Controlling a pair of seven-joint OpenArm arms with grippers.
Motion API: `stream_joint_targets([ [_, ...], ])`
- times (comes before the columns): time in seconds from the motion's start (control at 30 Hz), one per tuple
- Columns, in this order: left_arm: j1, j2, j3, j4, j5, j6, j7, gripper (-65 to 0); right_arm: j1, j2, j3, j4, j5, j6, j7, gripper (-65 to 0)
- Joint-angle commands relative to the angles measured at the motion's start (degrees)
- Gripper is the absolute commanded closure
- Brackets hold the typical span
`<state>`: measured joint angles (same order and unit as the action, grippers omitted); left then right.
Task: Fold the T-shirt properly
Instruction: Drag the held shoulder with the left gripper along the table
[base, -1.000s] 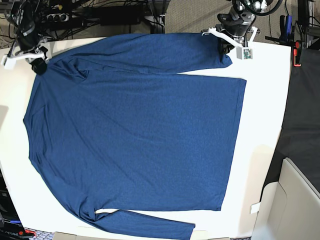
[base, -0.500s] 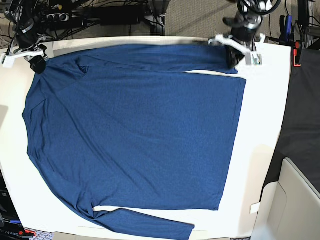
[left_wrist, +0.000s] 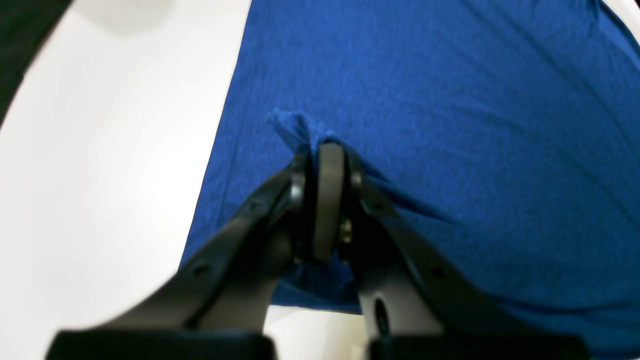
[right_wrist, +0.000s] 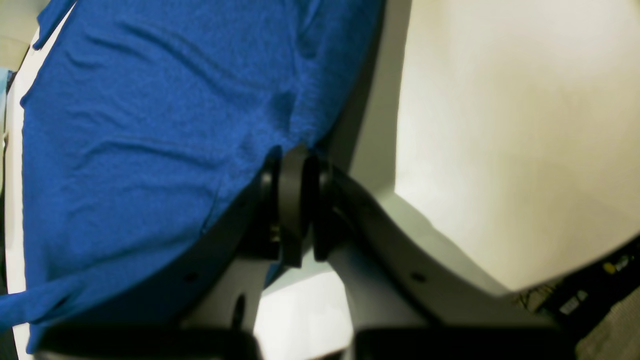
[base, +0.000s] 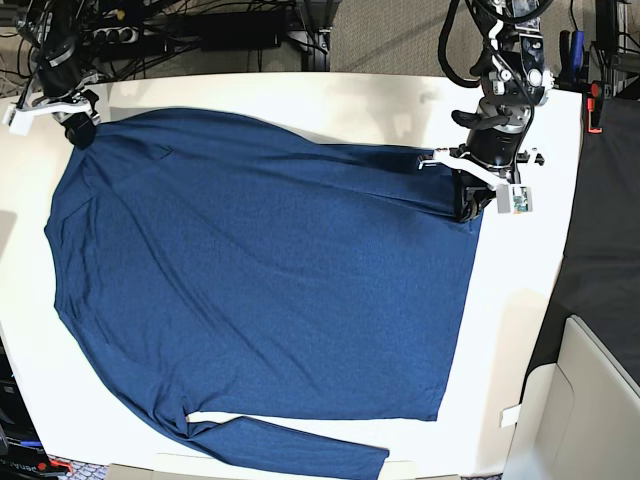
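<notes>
The dark blue T-shirt (base: 260, 290) lies spread over the white table (base: 530, 300), its hem toward the right. My left gripper (base: 468, 208) is shut on the cuff of the far sleeve, which now lies slanted across the shirt's upper body to the right hem. The left wrist view shows its jaws (left_wrist: 325, 147) pressed together on a pinched tuft of the T-shirt (left_wrist: 450, 100). My right gripper (base: 76, 128) is shut on the shirt's far-left shoulder corner. In the right wrist view, the T-shirt (right_wrist: 150, 125) hangs from that gripper (right_wrist: 295, 152). The other sleeve (base: 300, 445) lies along the near edge.
Cables and a power strip (base: 200, 30) run behind the table's far edge. A black surface (base: 600, 220) borders the table on the right, with a beige box (base: 590, 400) at the lower right. Bare white tabletop shows right of the hem and along the far edge.
My left gripper has carried the sleeve cuff from the far edge toward the near edge, laying the sleeve over the shirt's body. My right gripper has held its place on the shoulder.
</notes>
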<state>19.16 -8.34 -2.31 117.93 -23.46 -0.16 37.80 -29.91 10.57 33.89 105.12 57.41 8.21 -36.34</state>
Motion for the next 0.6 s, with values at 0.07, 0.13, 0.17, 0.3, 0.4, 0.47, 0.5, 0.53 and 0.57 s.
stream_joint_targets([
  [0.07,-3.03,-0.15,-0.2,-0.35,-0.14,-0.14,-0.39,0.0,-0.29,-0.77,0.53,0.86,0.66,0.63,1.04,-0.2],
  [0.13,-4.34,-0.15,-0.2,-1.93,-0.14,-0.14,-0.39,0.0,-0.29,-0.94,0.53,0.86,0.75,0.63,1.04,-0.2],
  [0.17,-4.7,-0.15,-0.29,-2.9,-0.14,-0.14,-0.57,0.0,-0.29,-0.94,0.53,0.86,1.1,0.63,1.04,-0.2],
  [0.3,-6.72,-0.15,-0.29,-7.38,-0.14,-0.14,-1.1,0.0,-0.46,-1.12,1.41,0.86,3.82,0.63,1.04,-0.2],
  [0.4,-7.69,-0.15,-0.29,-10.1,-0.14,-0.14,-1.1,0.0,-0.37,-1.82,1.5,0.77,4.18,0.63,1.04,-0.2],
  [0.47,-7.69,-0.32,-0.29,-11.69,-0.14,-0.14,-1.1,0.0,-0.55,-2.26,2.29,0.77,4.18,0.63,1.04,-0.2],
  [0.5,-7.69,-0.32,-0.38,-12.13,-0.14,-0.14,-1.1,0.0,-0.64,-2.35,2.73,0.77,4.26,0.63,1.04,-0.2],
  [0.53,-7.69,-0.32,-0.38,-12.39,-0.14,-0.14,-1.1,0.0,-0.73,-2.61,3.17,0.77,4.26,0.63,1.04,-0.2],
  [0.57,-7.51,-0.32,-0.38,-12.39,-0.14,-0.14,-0.75,0.0,-0.73,-2.61,3.61,0.77,4.26,0.63,1.04,-0.2],
])
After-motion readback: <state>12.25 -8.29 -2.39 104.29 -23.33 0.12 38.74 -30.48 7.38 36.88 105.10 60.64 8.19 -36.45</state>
